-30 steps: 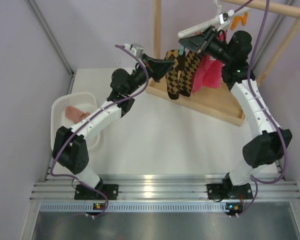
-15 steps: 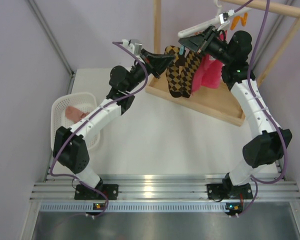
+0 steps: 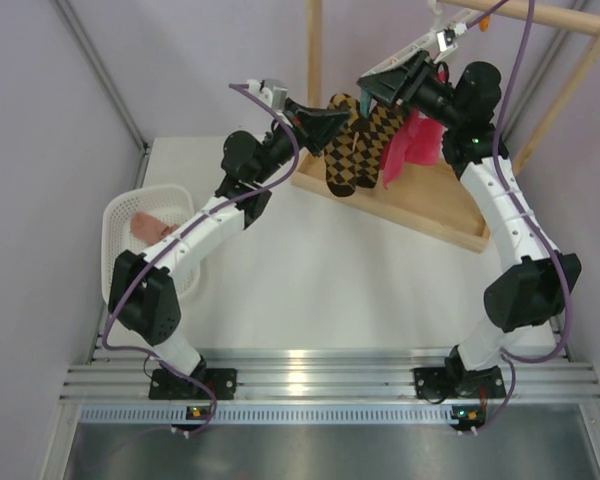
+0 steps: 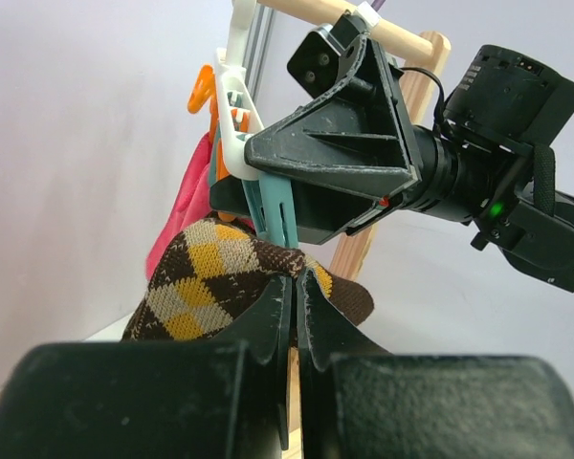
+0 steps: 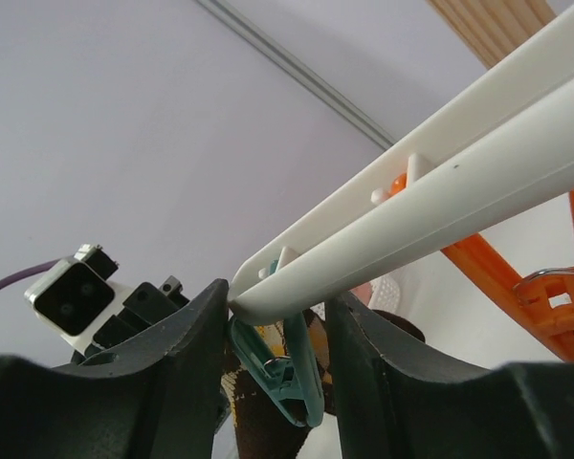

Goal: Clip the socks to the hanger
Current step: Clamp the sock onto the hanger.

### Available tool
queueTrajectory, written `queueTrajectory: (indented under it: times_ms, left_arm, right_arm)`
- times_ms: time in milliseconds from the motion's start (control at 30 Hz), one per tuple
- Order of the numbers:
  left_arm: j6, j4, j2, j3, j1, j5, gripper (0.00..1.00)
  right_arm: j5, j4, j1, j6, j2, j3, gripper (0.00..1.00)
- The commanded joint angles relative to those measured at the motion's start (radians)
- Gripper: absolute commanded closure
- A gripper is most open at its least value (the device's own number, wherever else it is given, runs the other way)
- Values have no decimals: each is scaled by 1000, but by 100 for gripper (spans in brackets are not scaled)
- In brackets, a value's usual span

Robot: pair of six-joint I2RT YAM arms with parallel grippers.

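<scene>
Two brown and yellow diamond-check socks [image 3: 352,150] hang from my left gripper [image 3: 327,120], which is shut on their top edge [image 4: 215,273]. My left gripper [image 4: 297,284] holds this edge just under a teal clip [image 4: 273,215] at the free end of the white hanger [image 3: 405,55]. My right gripper [image 3: 382,85] grips that end of the hanger bar [image 5: 440,182]. The bar and the teal clip [image 5: 289,373] sit between my right gripper's [image 5: 279,296] fingers. I cannot tell whether the clip grips the socks.
A wooden rack [image 3: 420,205] stands at the back right; its top rod [image 3: 540,15] carries the hanger's hook. A bright pink cloth [image 3: 417,145] hangs behind the socks. Orange clips [image 5: 517,277] sit further along the bar. A white basket [image 3: 120,215] at left holds a peach sock [image 3: 152,228].
My left gripper has kept the socks close to the hanger's end. My right gripper has kept the hanger's end at about the same height.
</scene>
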Motion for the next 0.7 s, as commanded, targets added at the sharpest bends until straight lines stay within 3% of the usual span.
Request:
queueTrajectory:
  times_ms: [0,333,600,667]
  left_arm:
    - [12,46,8,43,-3,-3,100]
    - [-1,19,2,25,-3,-8,100]
    - [-5,-4,-43,-47,-3,-2,56]
    - [-5,-15,-66,-75,-2,-2,49]
  right_arm:
    - [22,30,-19,15,2,4,56]
    - [16,47,-22,24,2,6,56]
    - [18,53,-22,21,8,18,56]
    - [18,58,-22,20,12,19,56]
